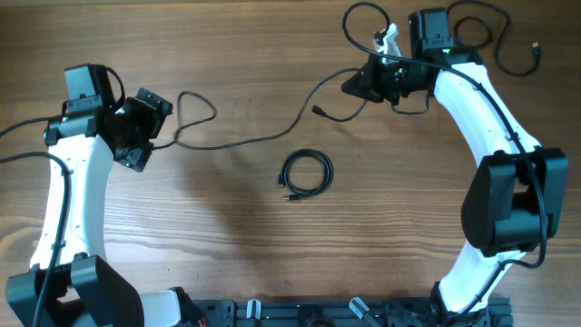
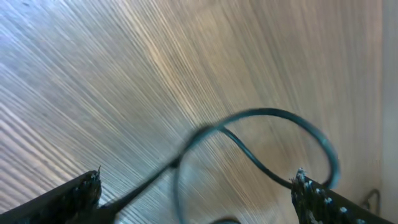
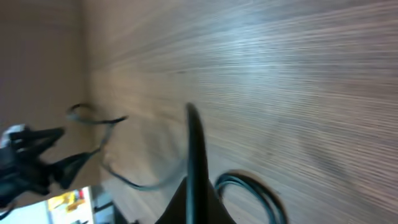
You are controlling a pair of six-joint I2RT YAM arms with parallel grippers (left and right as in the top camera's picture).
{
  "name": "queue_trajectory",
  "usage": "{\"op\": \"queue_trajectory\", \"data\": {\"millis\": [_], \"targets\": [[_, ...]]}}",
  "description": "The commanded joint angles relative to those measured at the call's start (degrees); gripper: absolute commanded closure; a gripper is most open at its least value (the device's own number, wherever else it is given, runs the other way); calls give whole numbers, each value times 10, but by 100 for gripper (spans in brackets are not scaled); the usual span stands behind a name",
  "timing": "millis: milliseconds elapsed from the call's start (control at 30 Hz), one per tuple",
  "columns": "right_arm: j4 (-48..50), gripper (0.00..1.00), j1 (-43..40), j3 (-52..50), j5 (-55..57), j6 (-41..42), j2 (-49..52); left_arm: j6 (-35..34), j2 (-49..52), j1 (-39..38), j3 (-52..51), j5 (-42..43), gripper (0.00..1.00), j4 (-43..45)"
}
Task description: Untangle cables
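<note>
Cables [image 1: 327, 171] lie thin, black, one coiled; left gripper [image 2: 199, 178] spread, right gripper [image 3: 193, 127] shut

You're probably at a robotics lab bench: a plain wood-grain worktop [image 1: 227, 238], with a white left arm [image 1: 65, 204] and right arm [image 1: 477, 102] standing by a black rail [image 1: 300, 314] at its near edge.

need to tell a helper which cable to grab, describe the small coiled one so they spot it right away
Look at the wooden table from above and go to its middle. There lies the coiled cable, thin black cord wound into one neat small ring. Unlike the long loose cable strung out beyond it, it lies alone.
</note>
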Motion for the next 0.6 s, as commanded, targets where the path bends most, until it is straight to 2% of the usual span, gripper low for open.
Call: {"op": "queue_trajectory", "data": {"millis": [0,100,200,267,367,500,567], "targets": [[-9,96,-3,48,-4,2,-40,-3,0,2,1,9,0,-6],[-23,96,-3,94,96,2,-129,68,0,2,1,111,0,9],[-15,96,-3,99,92,21,-190,67,0,2,1,113,0,9],[33,95,-2,99,10,70,-206,67,0,-5,-2,133,0,5],[161,96,-1,99,-131,213,-205,86,0,-45,-2,197,0,17],[190,96,18,99,-150,242,-205,134,0,-111,-2,228,0,59],[223,96,33,99,-150,289,-205,175,0,-147,-2,228,0,78]]}}
